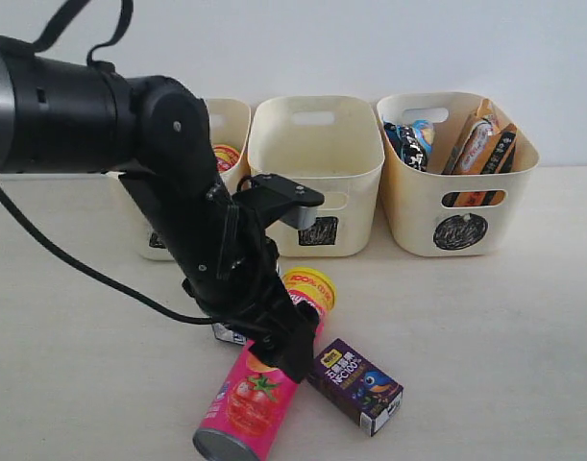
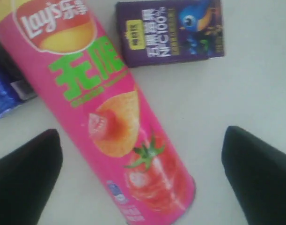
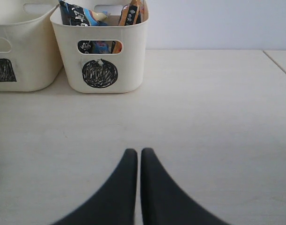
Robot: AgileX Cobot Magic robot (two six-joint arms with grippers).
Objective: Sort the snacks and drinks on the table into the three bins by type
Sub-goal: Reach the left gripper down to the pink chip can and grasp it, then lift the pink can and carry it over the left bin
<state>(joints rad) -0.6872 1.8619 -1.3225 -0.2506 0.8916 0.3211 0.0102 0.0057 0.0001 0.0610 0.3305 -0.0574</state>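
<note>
Pink Lay's can slants across mid-frame; I see my left gripper spread wide astride it, my right gripper pinched together, lower centre.

Frontal exterior — left wrist over can

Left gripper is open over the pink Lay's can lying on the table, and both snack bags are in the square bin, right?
No: the right wrist view shows the blue-black bag and the orange bag in the circle bin. Otherwise yes: the left gripper is open over the pink Lay's can lying on the table.
</note>
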